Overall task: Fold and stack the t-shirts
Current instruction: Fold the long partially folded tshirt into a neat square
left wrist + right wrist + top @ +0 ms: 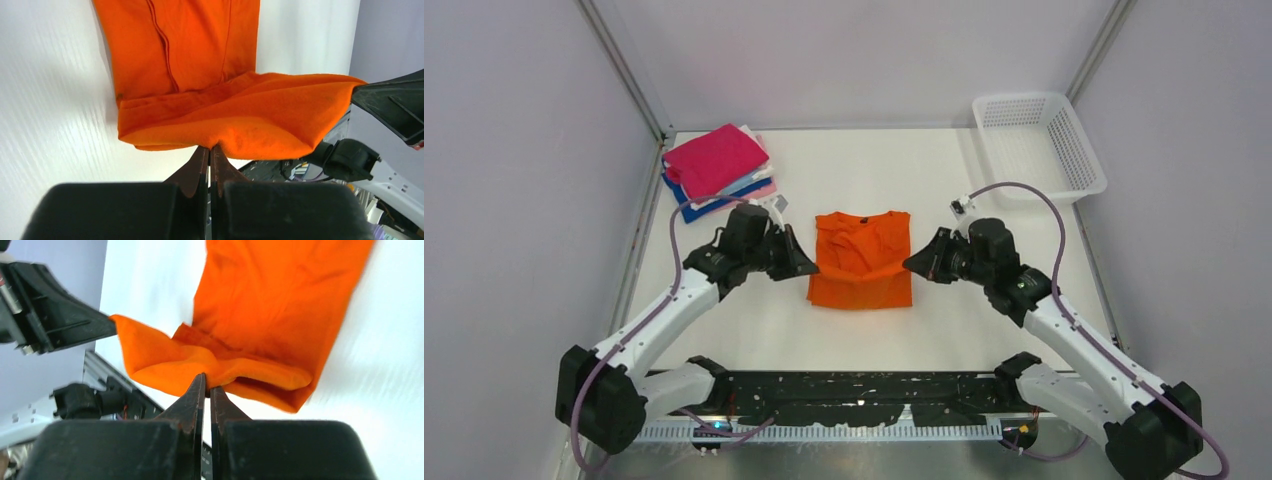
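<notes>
T-shirt (864, 262) pinched, left claw (210, 151), right claw (206, 381)

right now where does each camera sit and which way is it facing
Top external: above and behind the arms, looking down at the table, orange t-shirt, folded stack and basket; both arms show, left gripper and right gripper at the shirt's sides.
Left wrist: on the left arm, looking along its shut fingers at the pinched shirt edge; the right gripper shows at right.
Right wrist: mirrored, with the left gripper at left.
Shared: both wrist views show the same pinched orange fold from opposite sides.
</notes>
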Controlling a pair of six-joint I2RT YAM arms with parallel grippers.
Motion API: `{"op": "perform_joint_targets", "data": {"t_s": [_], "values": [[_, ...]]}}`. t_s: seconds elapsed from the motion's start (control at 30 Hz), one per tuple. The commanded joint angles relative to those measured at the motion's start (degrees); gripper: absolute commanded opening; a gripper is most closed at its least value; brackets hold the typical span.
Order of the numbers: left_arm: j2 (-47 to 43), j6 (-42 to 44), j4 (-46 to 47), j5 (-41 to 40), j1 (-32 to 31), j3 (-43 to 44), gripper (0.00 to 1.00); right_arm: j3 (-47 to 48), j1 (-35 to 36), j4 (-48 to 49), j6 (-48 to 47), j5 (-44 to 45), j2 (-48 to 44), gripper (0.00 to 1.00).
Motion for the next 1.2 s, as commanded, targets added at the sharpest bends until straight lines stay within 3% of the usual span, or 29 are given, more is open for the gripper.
{"op": "perform_joint_targets", "data": {"t_s": [0.0,0.27,1.17], "values": [[5.26,3.19,6.31,4.52,3.74,5.75,0.00,4.84,-5.47,6.49,-1.29,-3.08,5.79,0.05],[18.13,5.16,8.24,9.79,8.07,14.87,0.00,11.95,-9.76,9.19,-3.75,-4.56,15.37,0.05],[55.06,5.26,2.53,9.28,13.27,44.98,0.00,25.19,-17.75,19.96,-4.25,-1.56,48.84,0.05]]}}
